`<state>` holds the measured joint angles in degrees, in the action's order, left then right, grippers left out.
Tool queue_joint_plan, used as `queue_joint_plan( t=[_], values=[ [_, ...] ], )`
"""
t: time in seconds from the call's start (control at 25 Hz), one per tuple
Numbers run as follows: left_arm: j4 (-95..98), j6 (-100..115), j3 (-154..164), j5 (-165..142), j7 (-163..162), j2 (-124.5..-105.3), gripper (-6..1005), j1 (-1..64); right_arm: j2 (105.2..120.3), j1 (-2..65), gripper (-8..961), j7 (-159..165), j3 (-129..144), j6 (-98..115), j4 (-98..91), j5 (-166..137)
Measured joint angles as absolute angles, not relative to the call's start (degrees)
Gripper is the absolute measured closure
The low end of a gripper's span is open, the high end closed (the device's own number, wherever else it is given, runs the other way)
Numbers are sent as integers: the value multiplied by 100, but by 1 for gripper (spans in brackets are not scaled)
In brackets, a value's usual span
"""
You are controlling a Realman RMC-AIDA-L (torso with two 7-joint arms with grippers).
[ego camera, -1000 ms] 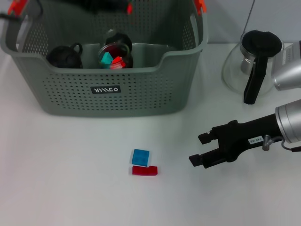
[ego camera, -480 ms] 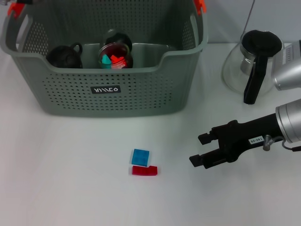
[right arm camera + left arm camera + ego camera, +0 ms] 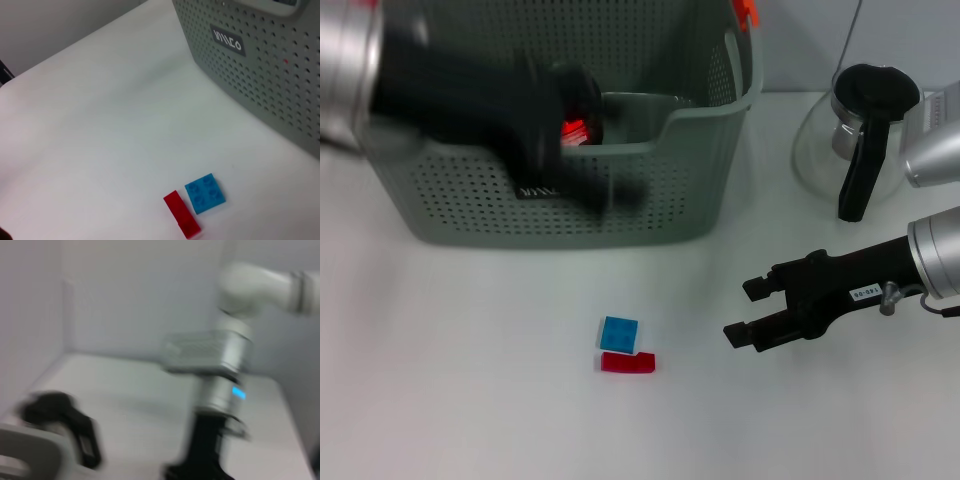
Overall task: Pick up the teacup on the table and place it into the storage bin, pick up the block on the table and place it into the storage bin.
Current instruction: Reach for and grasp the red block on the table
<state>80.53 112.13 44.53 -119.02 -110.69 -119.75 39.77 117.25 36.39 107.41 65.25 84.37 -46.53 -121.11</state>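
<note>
The white worktop (image 3: 470, 400) fills most of the head view and carries everything else. On its far part stands the storage bin (image 3: 680, 190), a large grey-green perforated basket with an orange-red handle tip showing at its right corner and a small black label on its front wall, seen plainly in the right wrist view (image 3: 227, 41). Across the bin's left half sweeps the left arm (image 3: 450, 95), a blurred silver and black shape; its left claw (image 3: 605, 195) smears over the bin's front wall near the label, and I cannot tell whether its fingers are apart or together. Behind the blur a dark round object with a red patch (image 3: 578, 110) sits inside the bin, too hidden to name.

At the far right of the worktop, close beside the bin, stands a glass carafe (image 3: 855, 135) with a black lid and black handle.

The right arm (image 3: 935, 260) reaches in from the right edge, low over the worktop. Its right claw (image 3: 745, 312) is black, with its two fingers spread apart and nothing between them; it points toward the blocks and stands clear of them.

In front of the bin, near the middle of the worktop, lie two small studded blocks. The blue block (image 3: 618, 333) is square; the red block (image 3: 628, 362) is a narrow bar lying just beside it on the near side, the two touching or almost so. The right wrist view shows the same pair, blue (image 3: 205, 192) next to red (image 3: 182, 214).
</note>
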Motion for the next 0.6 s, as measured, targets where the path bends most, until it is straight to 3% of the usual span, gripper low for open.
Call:
queue_joint_plan(
  t=[0.04,0.2,0.24,0.36,0.6],
  values=[
    [8231,11442,4775,-11953,-10913,-12083,208,3728,11725,3639,101,10743,6524,8436,-4644,-12111],
    [8298,11413,5513,-12370,-10604,-12218,59,3376,11724,3645,101,10769,6522,8431,-4622,-12112],
    [8288,11288,5859,-12785,-10454,-12338,59,3273,11725,3646,101,10776,6522,8429,-4619,-12114],
    [8232,10931,6329,-13263,-10419,-12422,60,3183,11724,3659,101,10794,6518,8428,-4615,-12118],
    [7727,10170,7303,-13932,-10542,-12448,62,3227,11724,3674,101,10800,6511,8429,-4614,-12120]
  ],
)
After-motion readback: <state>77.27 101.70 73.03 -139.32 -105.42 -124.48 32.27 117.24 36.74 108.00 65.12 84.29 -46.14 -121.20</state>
